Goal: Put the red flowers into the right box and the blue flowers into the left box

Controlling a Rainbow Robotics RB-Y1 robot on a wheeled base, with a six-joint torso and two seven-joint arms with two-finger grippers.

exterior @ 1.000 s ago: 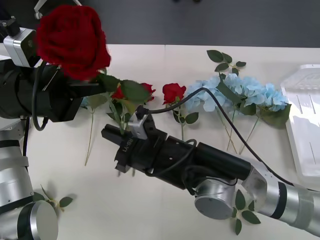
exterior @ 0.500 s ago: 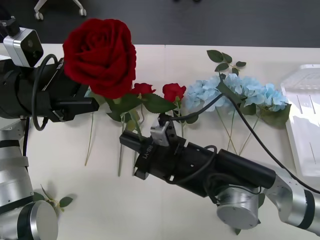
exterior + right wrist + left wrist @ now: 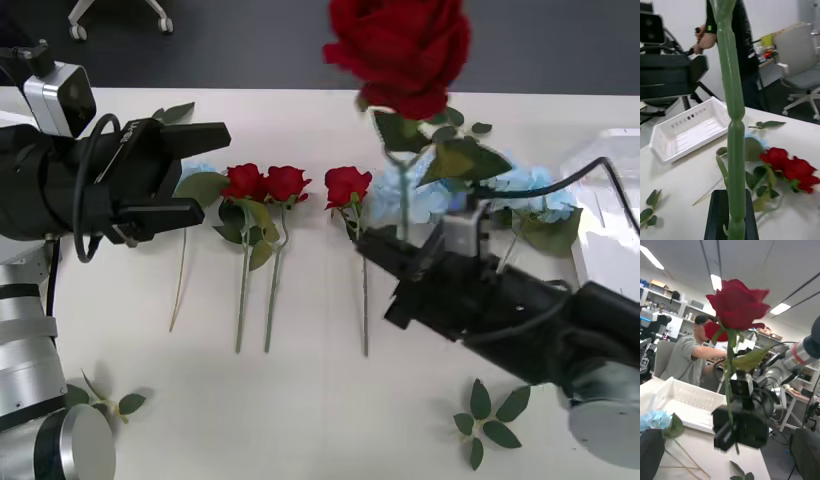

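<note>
Your right gripper [image 3: 400, 262] sits at center-right above the table, arm reaching in from the lower right, fingers clamped on a rose stem [image 3: 403, 200]. Your left gripper [image 3: 205, 170] hovers at the left, fingers spread, holding nothing.

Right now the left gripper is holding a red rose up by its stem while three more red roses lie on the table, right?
Not quite: the right gripper holds the raised rose by its stem, as the front view shows. The left gripper is open and empty. Three roses do lie on the table.
</note>
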